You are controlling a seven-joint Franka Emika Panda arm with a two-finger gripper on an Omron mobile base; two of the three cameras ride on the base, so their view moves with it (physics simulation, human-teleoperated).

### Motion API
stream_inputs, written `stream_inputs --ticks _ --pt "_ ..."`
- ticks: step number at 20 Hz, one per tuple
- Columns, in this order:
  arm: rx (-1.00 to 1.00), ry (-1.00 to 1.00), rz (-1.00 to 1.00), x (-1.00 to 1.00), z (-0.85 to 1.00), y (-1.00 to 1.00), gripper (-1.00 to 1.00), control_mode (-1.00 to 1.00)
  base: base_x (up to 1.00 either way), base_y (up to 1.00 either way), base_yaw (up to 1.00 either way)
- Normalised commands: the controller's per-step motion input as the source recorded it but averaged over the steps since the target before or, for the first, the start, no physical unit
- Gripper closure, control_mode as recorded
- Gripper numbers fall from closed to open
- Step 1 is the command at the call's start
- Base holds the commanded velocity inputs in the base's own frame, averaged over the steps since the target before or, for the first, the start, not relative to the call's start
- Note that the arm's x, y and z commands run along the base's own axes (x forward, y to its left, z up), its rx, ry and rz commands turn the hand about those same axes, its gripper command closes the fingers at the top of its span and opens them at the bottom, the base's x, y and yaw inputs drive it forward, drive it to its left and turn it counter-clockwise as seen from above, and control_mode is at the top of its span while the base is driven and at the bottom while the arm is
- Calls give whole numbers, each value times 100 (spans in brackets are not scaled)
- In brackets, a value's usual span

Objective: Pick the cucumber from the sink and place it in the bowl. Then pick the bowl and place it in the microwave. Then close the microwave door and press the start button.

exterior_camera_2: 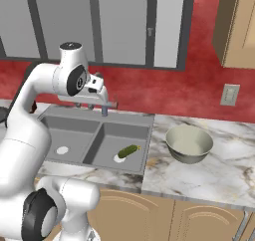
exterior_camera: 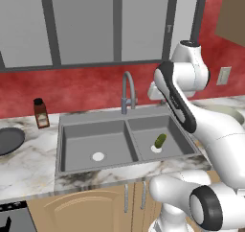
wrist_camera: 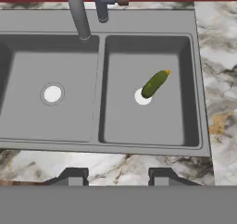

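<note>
Hand view looks straight down on the sink (wrist_camera: 99, 79): the cucumber (wrist_camera: 154, 84) lies slantwise in the right basin, one end over the white drain, while the left basin holds just its drain. The gripper (wrist_camera: 113, 177) hangs above the sink, fingers spread, nothing between them. Right base view has the bowl (exterior_camera_2: 189, 143) sitting on the counter beside the sink, nothing inside.

Open room above the cucumber (wrist_camera: 154, 83); the faucet (wrist_camera: 77, 12) rises behind the sink's (wrist_camera: 102, 142) divider.
</note>
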Motion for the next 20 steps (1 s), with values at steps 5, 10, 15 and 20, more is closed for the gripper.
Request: stream_inputs --ticks 5,10,15,20 --pt "1 2 -6 3 -7 -16 -100 -100 0 0 0" --pt "0 6 -57 -26 -54 -22 -100 -100 0 0 0" --pt "0 10 -52 -1 -59 -9 -100 -100 0 0 0" --pt "1 4 -35 0 -58 -26 -100 -100 0 0 0"
